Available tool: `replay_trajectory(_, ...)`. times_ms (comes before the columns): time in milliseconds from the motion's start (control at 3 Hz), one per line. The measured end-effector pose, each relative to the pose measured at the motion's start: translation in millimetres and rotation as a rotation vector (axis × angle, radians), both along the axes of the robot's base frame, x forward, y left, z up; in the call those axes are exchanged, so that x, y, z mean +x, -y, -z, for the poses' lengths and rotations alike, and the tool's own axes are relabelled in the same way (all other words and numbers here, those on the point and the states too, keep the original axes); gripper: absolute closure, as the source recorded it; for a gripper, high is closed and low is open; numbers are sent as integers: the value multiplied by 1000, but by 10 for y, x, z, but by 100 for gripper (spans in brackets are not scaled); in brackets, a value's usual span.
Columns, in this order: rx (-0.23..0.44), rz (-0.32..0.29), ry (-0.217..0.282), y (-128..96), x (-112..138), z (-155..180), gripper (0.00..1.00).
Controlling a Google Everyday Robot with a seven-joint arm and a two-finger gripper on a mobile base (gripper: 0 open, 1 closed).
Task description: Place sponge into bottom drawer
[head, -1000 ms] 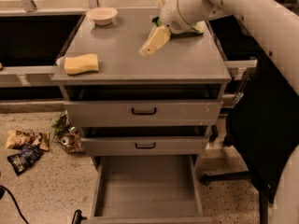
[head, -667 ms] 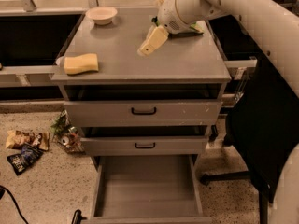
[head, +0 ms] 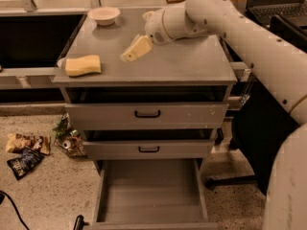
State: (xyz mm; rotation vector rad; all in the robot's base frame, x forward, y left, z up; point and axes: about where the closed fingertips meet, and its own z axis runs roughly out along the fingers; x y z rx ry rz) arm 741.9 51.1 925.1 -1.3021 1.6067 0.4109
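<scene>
At counter's (head: 192, 66) front-left corner: sponge (head: 83, 65), long axis left–right.
Gripper (head: 126, 56) hovers to its right; fingers (head: 138, 47) open, empty.

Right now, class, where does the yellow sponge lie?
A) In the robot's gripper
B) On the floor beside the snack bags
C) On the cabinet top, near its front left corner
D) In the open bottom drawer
C: the sponge lies on the cabinet top by its front left corner, apart from the gripper to its right, and not in the open bottom drawer.
</scene>
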Motion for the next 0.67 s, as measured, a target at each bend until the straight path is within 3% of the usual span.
replay_trajectory(667,86,-31,-83,-557,140,367,0)
